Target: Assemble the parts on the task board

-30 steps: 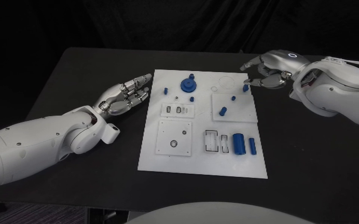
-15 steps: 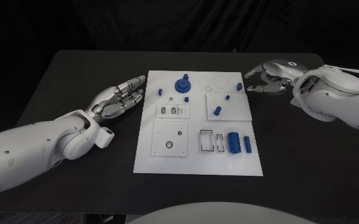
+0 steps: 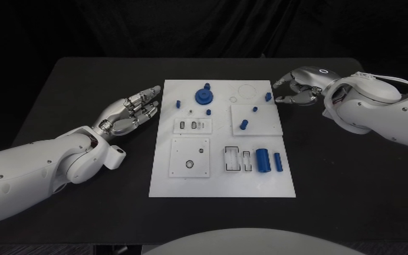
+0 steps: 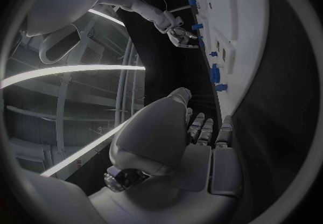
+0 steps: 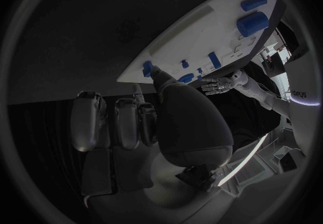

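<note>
The white task board (image 3: 170, 184) lies in the middle of the black table. On it stand a blue gear (image 3: 204, 95), several small blue pegs and, near the front right, a blue cylinder (image 3: 263, 160) beside a thin blue bar (image 3: 277, 160). A blue peg (image 3: 269, 96) stands at the board's right edge. My right hand (image 3: 298, 90) hovers just right of that peg with fingers curved and nothing between them; its thumb tip (image 5: 156, 75) lies close beside the peg (image 5: 147, 68). My left hand (image 3: 132, 110) lies flat and open to the left of the board, holding nothing.
A raised square plate (image 3: 263, 126) carries two small blue pegs. Another plate (image 3: 190, 157) with a hole sits at the front left, with empty slots (image 3: 230, 157) beside it. Bare black table surrounds the board on all sides.
The whole picture has shifted, so the camera moved. My left hand stays where it was relative to the board, while my right hand has moved a little sideways and down; the peg at the right edge stands unmoved.
</note>
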### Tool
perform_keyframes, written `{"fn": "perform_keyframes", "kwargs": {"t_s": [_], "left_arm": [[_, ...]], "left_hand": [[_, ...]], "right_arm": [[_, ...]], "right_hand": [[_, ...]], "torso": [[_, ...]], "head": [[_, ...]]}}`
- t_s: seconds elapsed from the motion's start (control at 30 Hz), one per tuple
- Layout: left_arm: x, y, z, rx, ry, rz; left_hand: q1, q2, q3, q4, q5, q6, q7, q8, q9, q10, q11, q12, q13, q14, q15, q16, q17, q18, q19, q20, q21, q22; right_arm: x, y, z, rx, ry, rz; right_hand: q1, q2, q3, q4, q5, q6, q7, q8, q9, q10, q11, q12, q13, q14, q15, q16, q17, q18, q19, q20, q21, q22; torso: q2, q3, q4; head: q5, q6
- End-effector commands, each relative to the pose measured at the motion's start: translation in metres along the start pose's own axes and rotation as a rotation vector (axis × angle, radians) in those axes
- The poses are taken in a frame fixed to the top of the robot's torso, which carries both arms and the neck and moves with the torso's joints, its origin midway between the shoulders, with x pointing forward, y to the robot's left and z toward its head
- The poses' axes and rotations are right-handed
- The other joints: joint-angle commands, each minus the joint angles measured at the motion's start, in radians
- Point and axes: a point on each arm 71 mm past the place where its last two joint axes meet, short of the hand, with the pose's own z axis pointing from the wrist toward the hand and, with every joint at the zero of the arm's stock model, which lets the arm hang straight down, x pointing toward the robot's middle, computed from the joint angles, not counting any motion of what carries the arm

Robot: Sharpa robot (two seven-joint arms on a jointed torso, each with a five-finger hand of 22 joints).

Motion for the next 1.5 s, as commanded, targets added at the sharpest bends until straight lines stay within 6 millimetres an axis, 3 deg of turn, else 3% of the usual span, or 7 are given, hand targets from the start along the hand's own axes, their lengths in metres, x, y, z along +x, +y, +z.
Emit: {"fn": "perform_keyframes", "kwargs": {"t_s": [0.03, 0.53, 1.5], "left_arm": [[0.001, -0.008, 0.0, 0.119, 0.005, -0.006], [0.001, -0.008, 0.0, 0.118, 0.006, -0.007], [0.001, -0.006, 0.0, 0.11, 0.01, -0.011]], "left_hand": [[-0.006, -0.001, 0.007, 0.0, 0.001, 0.003, 0.0, 0.003, 0.001, -0.001, 0.008, 0.002, 0.001, -0.002, 0.008, 0.001, 0.0, 0.018, 0.0, 0.006, 0.006, 0.001], [-0.006, -0.001, 0.008, 0.0, 0.001, 0.003, 0.001, 0.003, 0.001, -0.002, 0.009, 0.0, 0.0, -0.004, 0.008, 0.0, 0.0, 0.018, -0.001, 0.007, 0.006, 0.001], [-0.006, 0.0, 0.009, -0.001, 0.001, 0.0, 0.003, 0.003, 0.0, -0.003, 0.009, 0.0, 0.0, -0.004, 0.008, 0.0, 0.0, 0.018, -0.003, 0.007, 0.004, 0.0]], "right_arm": [[0.002, -0.003, 0.001, 0.03, -0.002, 0.0], [0.014, 0.0, 0.007, 0.028, 0.016, 0.001], [0.017, 0.008, 0.019, 0.01, 0.015, -0.005]], "right_hand": [[0.01, 0.001, -0.009, 0.001, -0.001, 0.013, 0.0, 0.008, 0.003, 0.106, 0.01, 0.005, 0.263, 0.064, 0.007, -0.008, 0.147, 0.009, 0.002, 0.003, -0.005, 0.153], [0.01, 0.004, -0.013, 0.007, 0.0, 0.025, 0.005, 0.012, 0.007, 0.106, 0.014, 0.005, 0.263, 0.063, 0.009, -0.011, 0.144, 0.009, 0.001, 0.006, -0.009, 0.152], [0.011, 0.01, -0.019, 0.014, 0.01, 0.019, 0.009, 0.005, 0.008, 0.106, 0.018, 0.005, 0.263, 0.061, 0.013, -0.019, 0.137, 0.01, -0.001, 0.01, -0.014, 0.151]], "torso": [[-0.001, 0.0002, -0.0013], [-0.001, 0.0007, -0.0008], [-0.001, 0.0, -0.001]], "head": [[-0.007, -0.002], [-0.018, 0.007], [-0.018, -0.001]]}}
